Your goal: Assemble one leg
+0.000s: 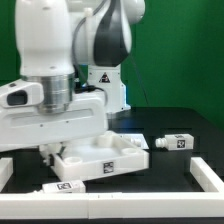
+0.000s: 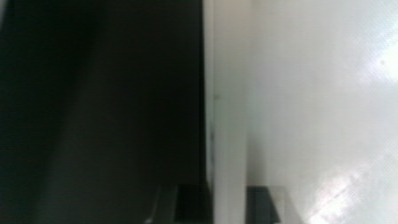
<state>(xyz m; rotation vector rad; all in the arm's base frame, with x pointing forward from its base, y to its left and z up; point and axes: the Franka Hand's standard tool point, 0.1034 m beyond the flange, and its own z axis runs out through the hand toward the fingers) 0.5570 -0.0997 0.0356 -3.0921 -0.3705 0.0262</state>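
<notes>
The white square tabletop part (image 1: 103, 156) with raised walls lies on the black table in the middle of the exterior view. One white leg (image 1: 170, 142) with a marker tag lies to its right. Another white leg (image 1: 66, 186) lies in front of it at the lower left. My gripper (image 1: 48, 151) reaches down at the part's left side, mostly hidden by the arm. In the wrist view my gripper (image 2: 228, 205) has a thin white wall (image 2: 228, 120) of the part between its two dark fingertips (image 2: 192, 205), which touch it on both sides.
The arm's big white body fills the exterior view's left and top. White rails lie at the table's left edge (image 1: 5, 172) and right edge (image 1: 209, 174). The robot base with a warning sticker (image 1: 101, 76) stands behind.
</notes>
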